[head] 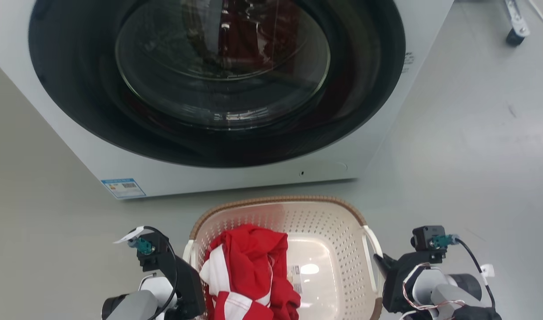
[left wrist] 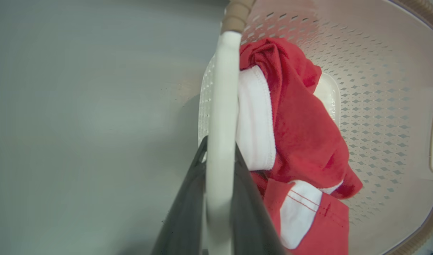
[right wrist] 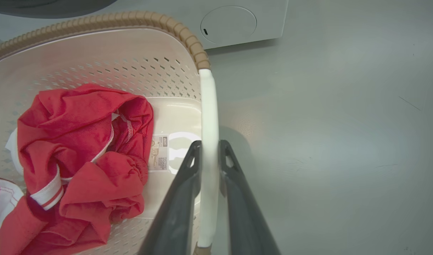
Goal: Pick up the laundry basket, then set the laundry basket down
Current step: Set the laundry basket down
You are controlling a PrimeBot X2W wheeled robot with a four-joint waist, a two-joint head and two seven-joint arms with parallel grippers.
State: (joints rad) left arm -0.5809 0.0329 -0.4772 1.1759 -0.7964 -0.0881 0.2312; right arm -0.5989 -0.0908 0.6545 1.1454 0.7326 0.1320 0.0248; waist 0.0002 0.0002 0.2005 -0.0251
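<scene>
Nearest, the left pincer (left wrist: 220,150) is clamped on the left handle (left wrist: 222,88) and the right pincer (right wrist: 209,148) on the right handle (right wrist: 208,106) of the laundry basket (head: 325,213), which holds a red-and-white garment (head: 245,262) just before the far washer (head: 253,180).

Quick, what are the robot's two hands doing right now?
Left gripper: closed on the basket's left handle.
Right gripper: closed on the basket's right handle.
</scene>
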